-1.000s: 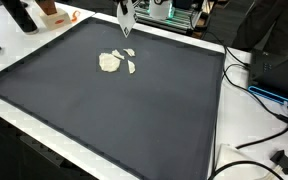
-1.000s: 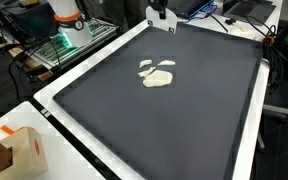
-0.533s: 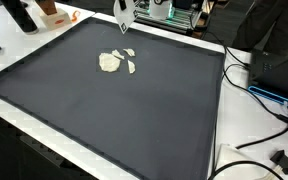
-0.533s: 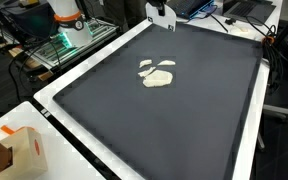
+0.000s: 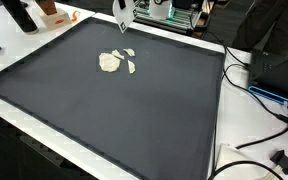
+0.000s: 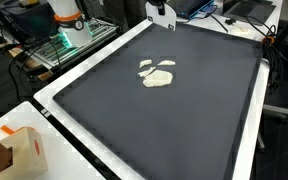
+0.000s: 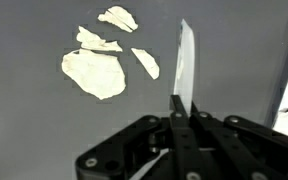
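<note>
Wrist view: the gripper (image 7: 184,115) clenches a thin, broad white plate near flat, jagged flakes (image 7: 94,75).

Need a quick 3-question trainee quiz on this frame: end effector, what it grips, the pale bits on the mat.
1. In the wrist view, how many pale pieces lie on the dark mat?
2. True or false: the end effector is shut on a broad white plate.
3. In an exterior view, where is the end effector?
A) near the mat's far edge, apart from the pieces
B) pressing on the largest piece
C) at the mat's near edge

Key: 1. four; 2. true; 3. A
</note>
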